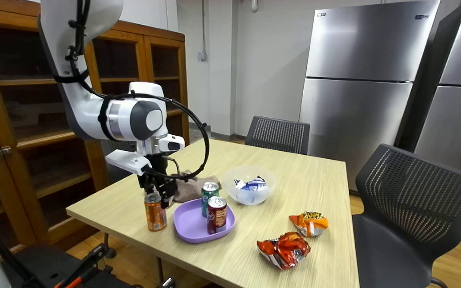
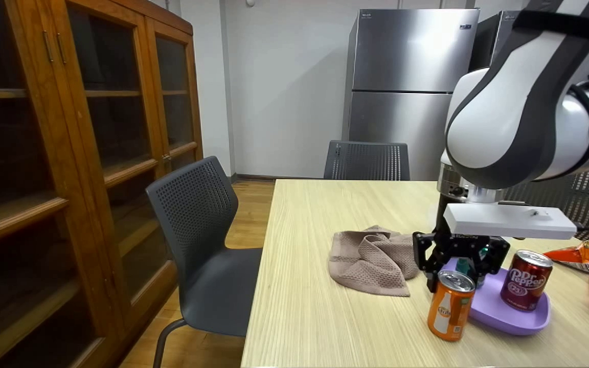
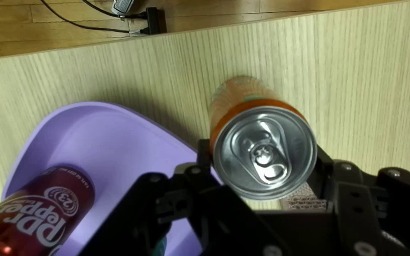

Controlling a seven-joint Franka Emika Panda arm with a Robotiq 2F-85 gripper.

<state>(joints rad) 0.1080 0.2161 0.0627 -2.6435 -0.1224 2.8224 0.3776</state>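
An orange soda can (image 2: 450, 312) stands upright on the table, beside the purple tray (image 1: 190, 236). My gripper (image 3: 261, 156) has come down around its top from above. In the wrist view both fingers (image 3: 204, 153) lie against opposite sides of the can, just below its silver lid (image 3: 265, 142). One finger sits in the narrow space between can and tray rim. Inside the tray stand a dark red Dr Pepper can (image 1: 217, 218) and a green can (image 1: 209, 194). The green one is mostly hidden behind the gripper in an exterior view.
A crumpled brown cloth (image 2: 371, 260) lies on the table behind the gripper. A translucent bowl (image 1: 250, 196) holds a blue and white wrapper (image 1: 252, 184). Orange (image 1: 312, 224) and red (image 1: 286, 250) crumpled snack bags lie farther along. Chairs (image 1: 406, 216) surround the table.
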